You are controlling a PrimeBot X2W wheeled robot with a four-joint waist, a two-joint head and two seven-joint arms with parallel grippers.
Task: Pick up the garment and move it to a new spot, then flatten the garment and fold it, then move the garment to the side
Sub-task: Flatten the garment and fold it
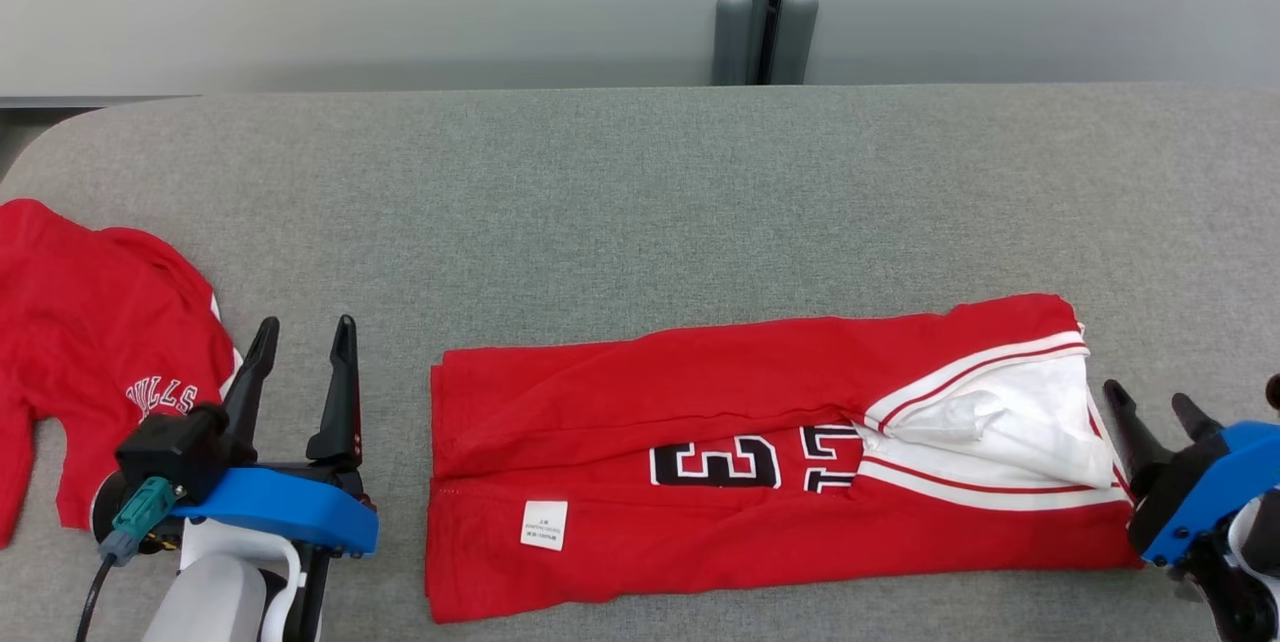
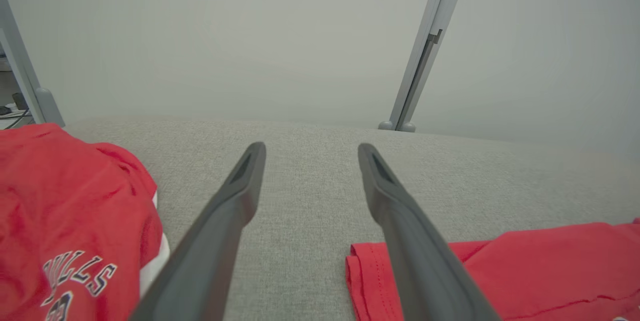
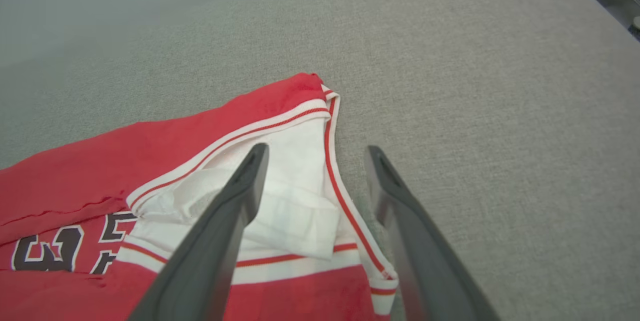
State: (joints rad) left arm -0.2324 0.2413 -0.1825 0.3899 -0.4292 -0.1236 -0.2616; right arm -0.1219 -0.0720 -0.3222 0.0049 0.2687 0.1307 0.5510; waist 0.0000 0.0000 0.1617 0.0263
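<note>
- Garment (image 1: 760, 442): red, folded, lying centre-front on the grey table (image 1: 640, 202). The numeral "3" is readable; the print on the white tag (image 1: 544, 525) is too small to read.
- Second red shirt (image 1: 90, 352), far left: reads "ULLS".
- Left gripper (image 1: 305, 327) sits between both shirts and right gripper (image 1: 1146, 394) at the collar end: both spread wide, empty.

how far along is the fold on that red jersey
Done: the red jersey lies flat, folded lengthwise into a long band. In hand: nothing; left gripper and right gripper stand open at its ends. Left: probably fold it shorter, then move it aside.
</note>
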